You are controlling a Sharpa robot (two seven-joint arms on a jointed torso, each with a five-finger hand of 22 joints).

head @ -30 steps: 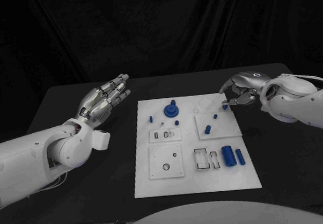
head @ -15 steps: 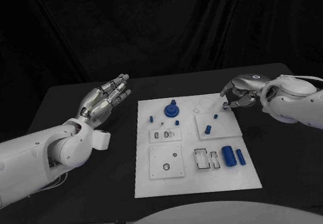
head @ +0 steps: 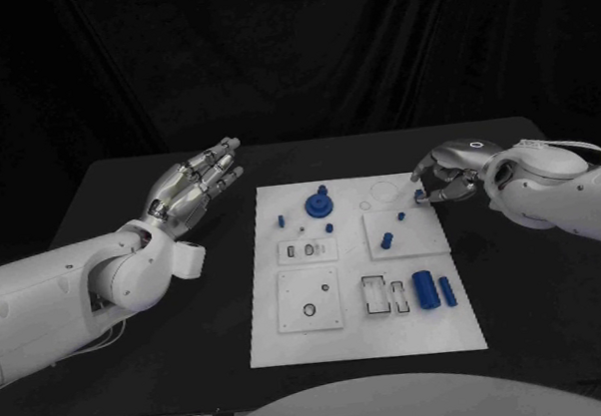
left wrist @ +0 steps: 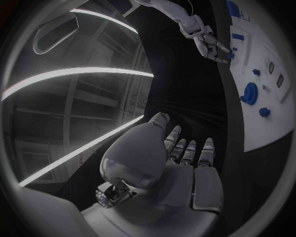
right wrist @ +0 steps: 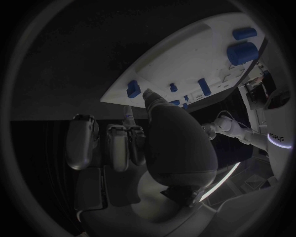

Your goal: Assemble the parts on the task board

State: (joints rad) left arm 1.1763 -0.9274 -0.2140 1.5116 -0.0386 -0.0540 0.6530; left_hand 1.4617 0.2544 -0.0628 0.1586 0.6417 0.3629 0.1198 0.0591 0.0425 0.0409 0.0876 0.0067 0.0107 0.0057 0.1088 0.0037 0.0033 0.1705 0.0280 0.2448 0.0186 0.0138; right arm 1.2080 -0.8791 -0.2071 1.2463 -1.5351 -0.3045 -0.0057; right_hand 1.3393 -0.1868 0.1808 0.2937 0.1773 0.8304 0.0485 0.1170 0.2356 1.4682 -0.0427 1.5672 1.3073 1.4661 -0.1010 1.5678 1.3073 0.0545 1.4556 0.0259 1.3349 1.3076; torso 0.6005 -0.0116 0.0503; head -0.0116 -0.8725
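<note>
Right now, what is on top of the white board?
On the task board lie small blue parts: a round knobbed piece and a cylinder. The right hand covers its far right corner.

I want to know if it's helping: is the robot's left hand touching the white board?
Apart. The head view shows the left hand raised with fingers spread, and bare black table lies between it and the task board.

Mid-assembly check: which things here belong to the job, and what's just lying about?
Job:
- task board
- blue gear-like part at the far end
- two blue cylinders near the right edge
- small blue peg on a raised plate
- right robot hand, curled at the board's far right corner

Not in use:
- left robot hand, raised off the board, holding nothing
- black table
</note>
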